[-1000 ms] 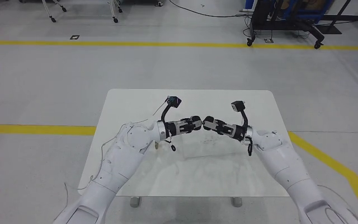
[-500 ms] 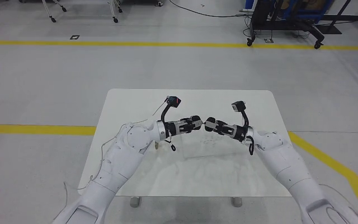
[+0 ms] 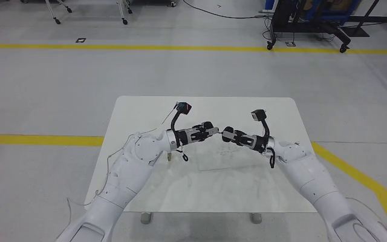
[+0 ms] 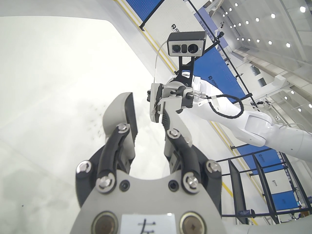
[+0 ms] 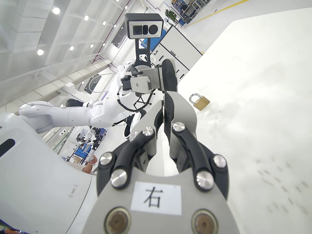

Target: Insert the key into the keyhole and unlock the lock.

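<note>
The brass padlock (image 5: 199, 101) lies on the white table (image 5: 256, 86), apart from both grippers and to the left of the right gripper (image 5: 166, 98). That gripper's fingers are pressed together; whether a key sits between them cannot be told. The left gripper (image 4: 146, 107), fingers spread apart, faces it tip to tip above the table's middle.

white glossy arm shells (image 3: 136, 160); grey metal left gripper (image 4: 146, 108) and right gripper (image 5: 163, 103), black linkages (image 4: 114, 147), silver screws (image 4: 84, 168); black wrist camera (image 4: 186, 47); black cable (image 4: 226, 116).
</note>
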Available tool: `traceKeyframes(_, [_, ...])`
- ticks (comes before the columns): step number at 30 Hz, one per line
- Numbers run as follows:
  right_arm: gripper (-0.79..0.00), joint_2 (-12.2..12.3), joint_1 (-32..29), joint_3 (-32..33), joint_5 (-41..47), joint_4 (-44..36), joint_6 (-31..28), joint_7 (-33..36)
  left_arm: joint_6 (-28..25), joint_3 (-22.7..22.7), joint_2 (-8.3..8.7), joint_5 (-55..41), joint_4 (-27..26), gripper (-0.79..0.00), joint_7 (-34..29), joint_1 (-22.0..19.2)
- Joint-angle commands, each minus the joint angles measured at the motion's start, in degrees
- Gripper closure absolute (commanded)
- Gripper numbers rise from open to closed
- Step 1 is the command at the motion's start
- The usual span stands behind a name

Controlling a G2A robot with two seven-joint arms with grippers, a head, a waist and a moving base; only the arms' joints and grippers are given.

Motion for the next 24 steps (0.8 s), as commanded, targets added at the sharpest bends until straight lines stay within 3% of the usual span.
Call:
traceKeyframes(1, [0.000, 0.23, -0.02, 0.42, -0.34, 0.41, -0.80, -0.80, 0.01, 0.00, 0.00, 0.01, 0.00, -0.785, -0.01, 0.00])
traceKeyframes(7, [0.000, 0.28, -0.02, 0.53, -0.39, 0.53, -0.94, -0.94, 0.54, -0.32, 0.41, 2.97, -3.41, -0.785, 1.78, 1.82])
traceKeyframes(16, [0.000, 0.28, -0.02, 0.53, -0.39, 0.53, -0.94, -0.94, 0.88, -8.18, 3.51, 10.05, -13.43, -0.785, -2.80, 6.05])
traceKeyframes(24, [0.000, 0.28, -0.02, 0.53, -0.39, 0.53, -0.94, -0.94, -0.06, -9.78, 4.75, 14.04, -15.29, -0.785, -5.76, 6.92])
